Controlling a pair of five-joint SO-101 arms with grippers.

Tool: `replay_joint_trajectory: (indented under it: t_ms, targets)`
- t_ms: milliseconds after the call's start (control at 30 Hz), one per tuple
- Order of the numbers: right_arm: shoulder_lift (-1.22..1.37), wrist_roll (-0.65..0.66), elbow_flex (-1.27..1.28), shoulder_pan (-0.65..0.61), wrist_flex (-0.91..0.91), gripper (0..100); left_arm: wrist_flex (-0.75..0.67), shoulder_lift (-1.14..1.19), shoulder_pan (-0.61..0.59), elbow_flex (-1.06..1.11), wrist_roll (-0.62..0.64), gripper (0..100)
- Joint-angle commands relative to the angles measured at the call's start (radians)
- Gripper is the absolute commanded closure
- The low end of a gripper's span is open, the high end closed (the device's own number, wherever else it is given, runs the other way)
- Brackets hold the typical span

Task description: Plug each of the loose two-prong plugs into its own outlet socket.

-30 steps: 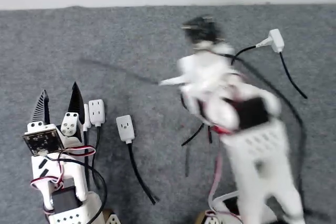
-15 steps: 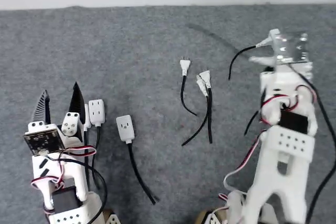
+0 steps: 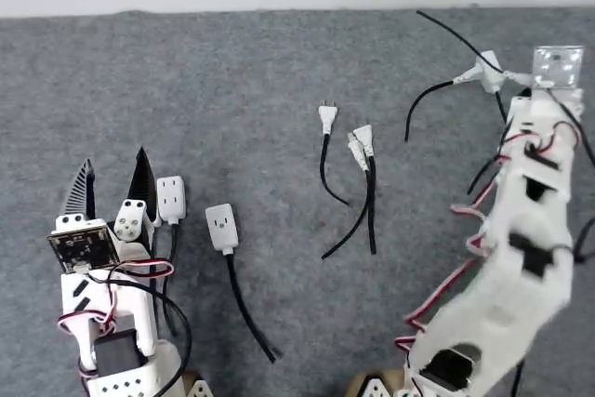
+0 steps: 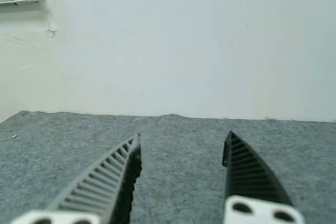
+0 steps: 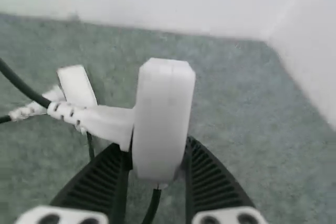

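Three loose white two-prong plugs (image 3: 326, 118) (image 3: 360, 141) on black cords lie mid-table. Two white outlet sockets (image 3: 170, 198) (image 3: 221, 227) lie just right of my left gripper (image 3: 113, 178), which is held open above the near-left mat with nothing between its fingers (image 4: 184, 136). At the far right, a third white socket (image 3: 487, 70) lies beside my right arm's wrist, with a plug and cord entering its side. In the right wrist view my right gripper (image 5: 157, 177) is shut on another white socket block (image 5: 163, 124).
Grey felt mat (image 3: 232, 72) covers the table up to a white wall at the back. Black cords (image 3: 246, 309) trail toward the near edge. A black cord (image 3: 451, 34) rises at the far right beside the held socket. A white wall corner stands close beyond the right gripper.
The right arm swung from above the middle plugs to the far right corner with the white socket already in its grip; the cord went with it. The left arm barely shifted.
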Motion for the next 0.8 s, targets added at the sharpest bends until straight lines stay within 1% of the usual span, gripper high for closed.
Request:
replay_joint_trajectory:
  t_ms: [0,67,100,233,300,333,400,467,567,633,767]
  targets:
    - [0.424,0.032,-0.634,0.012,0.163,98.9,0.005,-0.018,0.008,-0.008,-0.009,76]
    - [0.601,0.092,-0.908,0.008,0.303,97.0,0.005,-0.018,0.008,-0.008,-0.009,76]
    - [0.688,0.11,-1.053,0.007,0.377,94.0,0.005,-0.018,0.008,-0.008,-0.009,76]
    - [0.981,0.117,-1.599,-0.021,0.694,77.3,0.005,-0.018,0.009,-0.008,-0.009,76]
    - [1.09,0.115,-1.843,-0.048,0.865,74.5,0.005,-0.018,0.009,-0.008,-0.009,76]
    - [1.107,0.117,-1.854,-0.059,0.923,74.4,0.005,-0.018,0.009,-0.007,-0.009,76]
    - [1.043,0.11,-1.826,-0.073,0.984,74.4,0.005,-0.018,0.009,-0.007,-0.009,76]
    - [0.984,0.103,-1.82,-0.074,1.093,74.4,0.006,-0.018,0.009,-0.007,-0.009,76]
    - [0.898,0.025,-1.837,-0.09,1.242,74.3,0.003,-0.018,0.011,-0.001,-0.009,76]
    - [0.822,-0.005,-1.835,-0.104,1.365,74.2,0.003,-0.018,0.025,0.002,-0.011,76]
    - [0.641,-0.014,-1.835,-0.145,1.644,74.2,0.006,-0.018,0.054,0.005,-0.049,76]
